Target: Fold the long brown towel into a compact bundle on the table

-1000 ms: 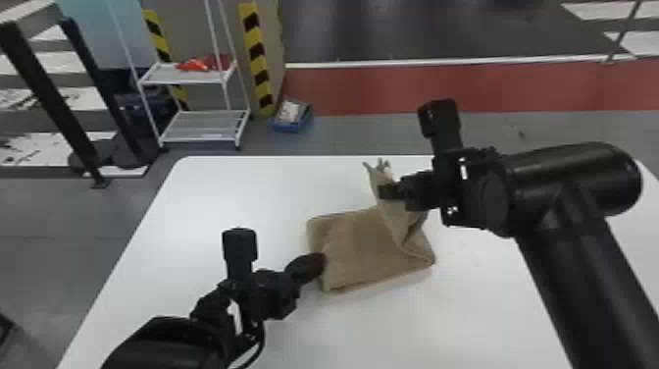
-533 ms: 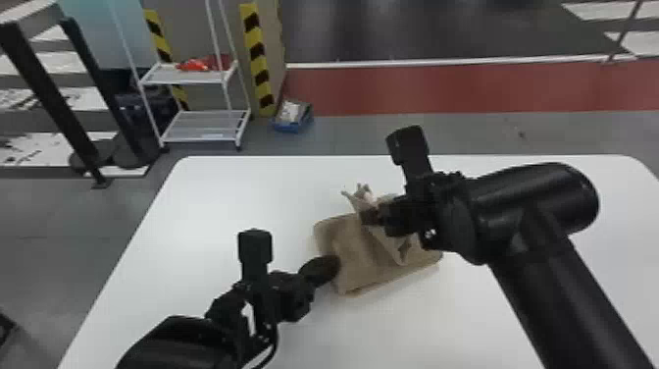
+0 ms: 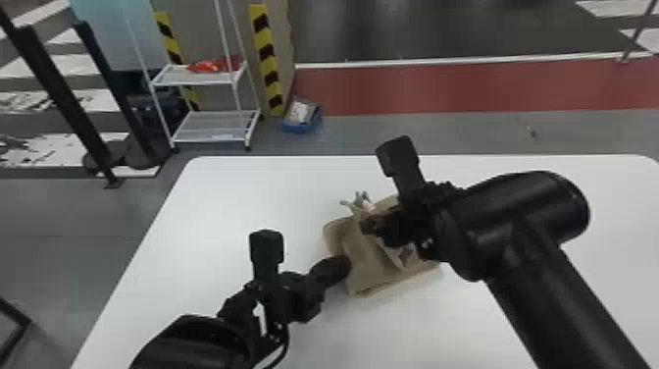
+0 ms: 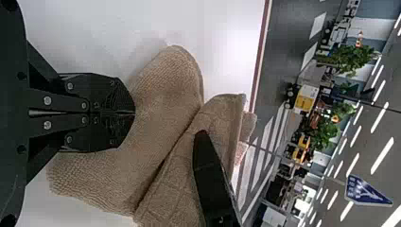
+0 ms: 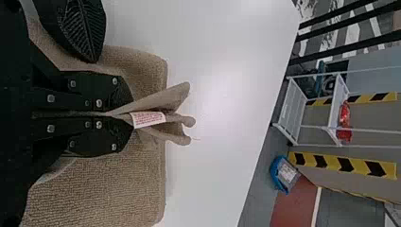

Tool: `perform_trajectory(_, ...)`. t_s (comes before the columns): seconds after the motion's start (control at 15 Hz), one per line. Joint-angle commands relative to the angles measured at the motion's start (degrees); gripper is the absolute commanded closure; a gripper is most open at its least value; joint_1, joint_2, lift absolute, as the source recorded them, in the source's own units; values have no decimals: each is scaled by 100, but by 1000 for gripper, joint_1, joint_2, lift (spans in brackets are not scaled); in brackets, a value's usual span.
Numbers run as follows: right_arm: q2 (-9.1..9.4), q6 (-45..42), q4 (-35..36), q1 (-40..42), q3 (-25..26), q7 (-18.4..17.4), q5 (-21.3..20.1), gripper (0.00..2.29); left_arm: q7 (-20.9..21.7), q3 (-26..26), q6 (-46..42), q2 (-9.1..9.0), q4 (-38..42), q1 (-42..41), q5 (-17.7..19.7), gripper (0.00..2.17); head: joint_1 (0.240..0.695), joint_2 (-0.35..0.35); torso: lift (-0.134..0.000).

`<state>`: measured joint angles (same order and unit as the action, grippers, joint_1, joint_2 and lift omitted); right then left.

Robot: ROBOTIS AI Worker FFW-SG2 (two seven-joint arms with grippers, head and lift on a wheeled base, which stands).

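Nearest us, our left hand [image 4: 132,112] is clenched on nothing, its tips set down on the left side of the brown towel [image 3: 365,265]; we take that as a weight to keep the folded part from sliding while the other side is worked. The towel lies mid-counter, already a small stack. Above it, our right hand [image 5: 130,113] grips a gathered edge, the white label [image 5: 149,119] and loose corners poking out beyond the towel's far side, presumably held up so the flap can be laid across the stack. Our right arm hides part of the towel, so we can't fairly say how many layers lie beneath. The two hands sit near each other over the towel, and the left may need to slip out before the flap goes flat. Past the towel, the counter [image 3: 235,196] runs on; on the floor beyond are a blue box [image 3: 300,125] and a white rack [image 3: 215,135], neither hampering us.
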<state>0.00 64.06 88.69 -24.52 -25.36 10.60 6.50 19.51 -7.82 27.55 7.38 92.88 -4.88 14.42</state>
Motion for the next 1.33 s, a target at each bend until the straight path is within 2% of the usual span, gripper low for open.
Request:
perform_trajectory(0.0, 5, -117, 70, 44, -39, -58, 9, 1322, 9, 0, 1, 0, -6, -4, 0, 1895, 695, 123, -109)
perform_trajectory(0.33, 5, -187, -44, 27, -109, -76, -8, 1315, 0, -35, 1, 0, 29, -48, 0, 1899, 695, 126, -109)
perform_trajectory(0.47, 5, -187, -53, 53, -118, -93, 18, 974, 0, -35, 18, 0, 38, -48, 0, 1899, 695, 126, -109)
perform_trajectory(0.53, 5, -187, -53, 62, -109, -93, 80, 515, 0, -35, 18, 9, 29, -48, 0, 1899, 695, 126, -109)
perform_trajectory(0.6, 5, -187, -44, 106, -83, -67, 185, 191, 0, -35, 18, 9, 29, -48, 0, 1895, 695, 126, -109)
perform_trajectory(0.67, 5, -187, 8, 167, -48, -5, 343, 36, 0, -35, 18, 9, 29, -48, 0, 1899, 695, 127, -109)
perform_trajectory(0.87, 5, -187, 632, 510, 49, 91, 633, 33, 0, -35, 1, 0, 29, -74, 0, 1899, 695, 147, -109)
perform_trajectory(1.0, 5, -170, 1177, 747, 321, 91, 862, 49, -9, -18, 18, 9, 38, -65, 0, 1895, 695, 163, -109)
perform_trajectory(1.2, 5, 59, 1960, 1248, 717, 30, 862, 63, -53, 9, 1, 0, 117, -136, 0, 1895, 695, 168, -109)
perform_trajectory(1.27, -18, 59, 2197, 1415, 866, 30, 818, 255, -79, 26, 1, 0, 213, -197, 17, 1882, 695, 163, -109)
